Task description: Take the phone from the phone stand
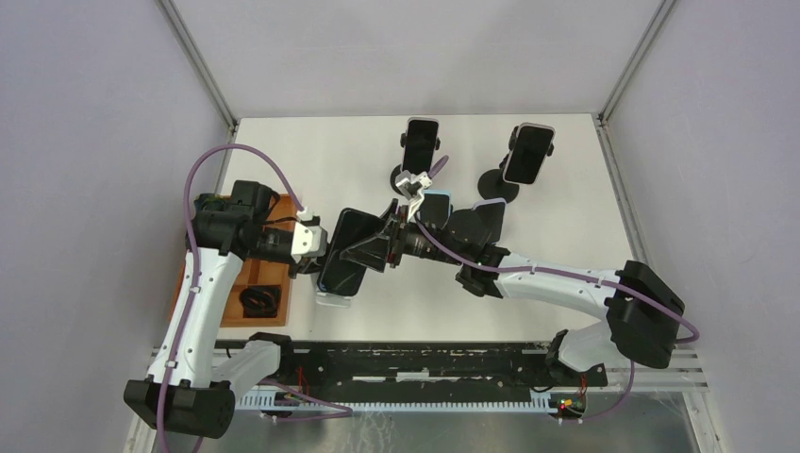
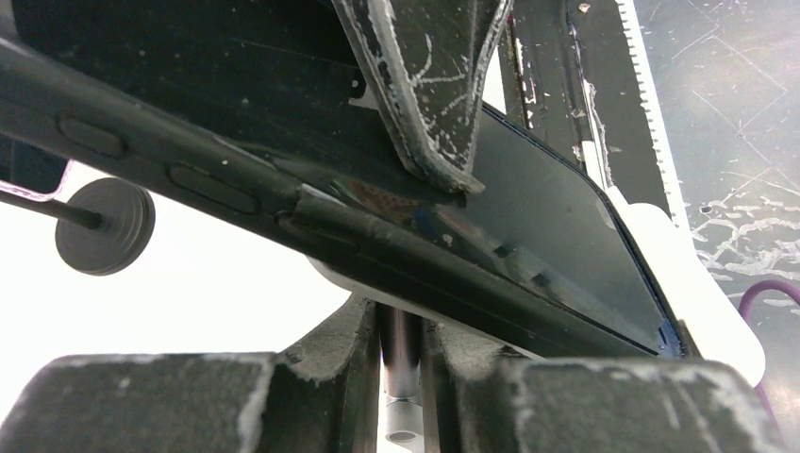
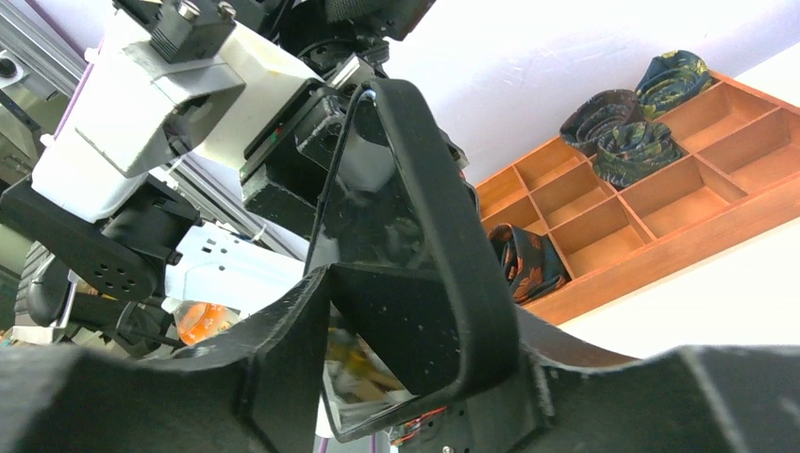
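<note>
A black phone sits tilted on a stand with a white cradle near the table's left middle. My left gripper is shut on the stand's metal pole just under the phone. My right gripper comes in from the right and is closing on the phone's edge, one finger lying on the dark screen. In the right wrist view the phone stands edge-on between the jaws of my right gripper. The stand's base is hidden.
Two more phones on black stands stand at the back. Two others are partly hidden behind my right arm. A wooden divided tray with rolled ties lies at the left edge.
</note>
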`<state>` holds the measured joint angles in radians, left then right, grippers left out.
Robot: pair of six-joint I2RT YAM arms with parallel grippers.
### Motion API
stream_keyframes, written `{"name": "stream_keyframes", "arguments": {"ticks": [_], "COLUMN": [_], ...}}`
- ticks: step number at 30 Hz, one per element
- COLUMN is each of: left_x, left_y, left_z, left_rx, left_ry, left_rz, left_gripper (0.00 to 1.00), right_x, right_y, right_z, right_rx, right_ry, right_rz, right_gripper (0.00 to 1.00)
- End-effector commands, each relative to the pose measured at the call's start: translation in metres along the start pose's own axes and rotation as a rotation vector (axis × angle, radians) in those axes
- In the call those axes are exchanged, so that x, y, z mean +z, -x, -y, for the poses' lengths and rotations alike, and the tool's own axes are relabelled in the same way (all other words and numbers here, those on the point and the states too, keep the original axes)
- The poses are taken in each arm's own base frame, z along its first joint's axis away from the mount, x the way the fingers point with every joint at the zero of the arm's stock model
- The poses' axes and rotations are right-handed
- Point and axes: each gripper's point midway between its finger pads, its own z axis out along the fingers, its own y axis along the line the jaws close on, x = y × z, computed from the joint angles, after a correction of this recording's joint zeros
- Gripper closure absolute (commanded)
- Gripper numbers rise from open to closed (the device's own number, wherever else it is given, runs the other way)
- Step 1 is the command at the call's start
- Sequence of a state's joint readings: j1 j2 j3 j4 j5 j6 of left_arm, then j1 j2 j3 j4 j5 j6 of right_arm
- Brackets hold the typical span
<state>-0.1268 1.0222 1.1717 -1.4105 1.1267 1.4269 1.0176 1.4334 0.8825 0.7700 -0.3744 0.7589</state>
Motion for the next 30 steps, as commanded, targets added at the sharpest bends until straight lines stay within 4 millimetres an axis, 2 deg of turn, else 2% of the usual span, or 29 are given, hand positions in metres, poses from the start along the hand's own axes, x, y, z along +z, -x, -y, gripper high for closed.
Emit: {"name": "stream_keyframes", "arguments": {"ticks": [1, 6, 12, 15, 19, 22, 24, 26, 30], "left_x": [0.002, 0.002, 0.003, 0.003, 0.005, 0.005, 0.004, 0.003, 0.001], "left_y": [0.037, 0.034, 0.028, 0.017, 0.000, -0.005, -0.006, -0.004, 0.004], "left_z": [0.020, 0.021, 0.021, 0.022, 0.023, 0.021, 0.018, 0.013, 0.010], "left_rx": [-0.018, -0.006, 0.008, 0.026, 0.036, 0.063, 0.094, 0.107, 0.133], "left_ry": [-0.047, -0.045, -0.043, -0.043, -0.051, -0.052, -0.043, -0.026, -0.009], "left_rz": [0.144, 0.135, 0.112, 0.075, 0.023, 0.003, -0.008, -0.014, -0.006], "left_gripper": [0.98, 0.98, 0.98, 0.98, 0.98, 0.98, 0.98, 0.98, 0.98], "right_x": [-0.003, -0.009, -0.013, -0.019, -0.031, -0.045, -0.057, -0.069, -0.091], "right_y": [0.049, 0.066, 0.082, 0.096, 0.121, 0.129, 0.130, 0.119, 0.076], "right_z": [0.027, 0.015, -0.002, -0.007, -0.018, -0.010, -0.005, 0.010, 0.047], "right_rx": [-0.068, -0.081, -0.067, -0.051, -0.048, -0.063, -0.073, -0.058, -0.004], "right_ry": [-0.156, -0.104, -0.029, -0.002, 0.037, -0.013, -0.046, -0.108, -0.231], "right_rz": [0.161, 0.176, 0.189, 0.201, 0.202, 0.174, 0.165, 0.126, 0.015], "right_gripper": [0.51, 0.61, 0.85, 1.00, 1.00, 1.00, 1.00, 1.00, 1.00]}}
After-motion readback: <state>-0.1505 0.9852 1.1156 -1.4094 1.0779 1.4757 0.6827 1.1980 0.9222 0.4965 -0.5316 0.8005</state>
